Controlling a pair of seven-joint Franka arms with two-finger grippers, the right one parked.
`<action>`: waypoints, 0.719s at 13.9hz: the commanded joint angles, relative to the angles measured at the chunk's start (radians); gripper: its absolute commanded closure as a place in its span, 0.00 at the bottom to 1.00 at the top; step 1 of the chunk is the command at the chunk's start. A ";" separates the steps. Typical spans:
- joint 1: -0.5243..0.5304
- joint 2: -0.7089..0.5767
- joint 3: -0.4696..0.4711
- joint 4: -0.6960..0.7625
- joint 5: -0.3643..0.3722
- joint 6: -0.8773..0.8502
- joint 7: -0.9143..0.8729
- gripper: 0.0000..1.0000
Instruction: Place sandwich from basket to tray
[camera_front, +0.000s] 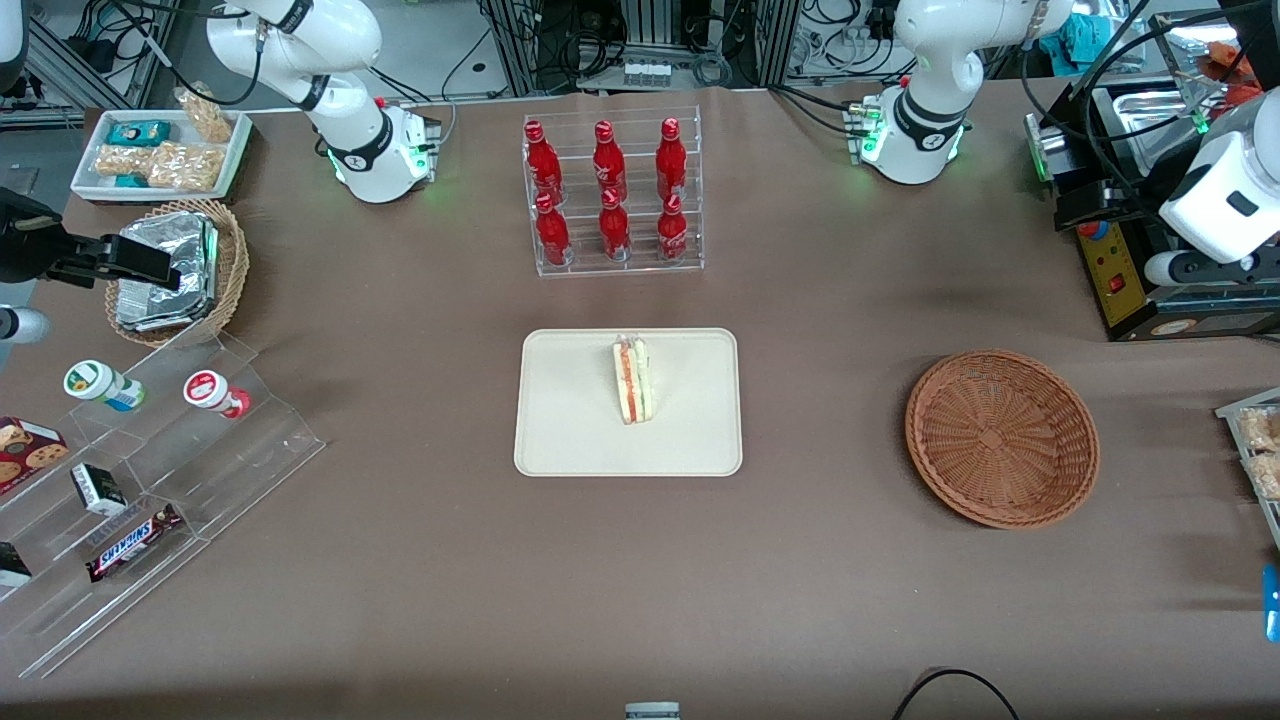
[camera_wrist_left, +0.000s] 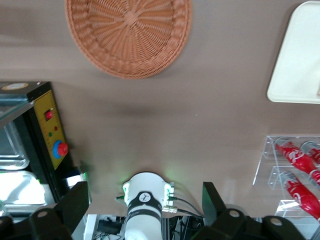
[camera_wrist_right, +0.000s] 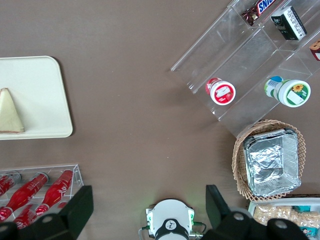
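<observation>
Sandwich (camera_front: 631, 380) on tray (camera_front: 570, 420), basket (camera_front: 1002, 437) toward working arm's end, end effector (camera_wrist_left: 145, 207) raised

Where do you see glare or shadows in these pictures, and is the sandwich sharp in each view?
Front view: the sandwich on the tray is sharp; a soft shadow lies beside the basket. Left wrist view: the open gripper is dark, a broad shadow crosses the cloth under the basket, and no sandwich shows. Right wrist view: the foil packets glare.

Pincer (camera_wrist_left: 145, 205) fingertips in view
</observation>
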 joint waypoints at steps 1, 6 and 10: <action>0.020 0.007 -0.012 0.035 -0.016 0.002 -0.003 0.00; -0.005 0.002 -0.025 0.024 0.092 0.024 0.003 0.00; -0.006 0.004 -0.024 0.013 0.087 0.092 0.003 0.00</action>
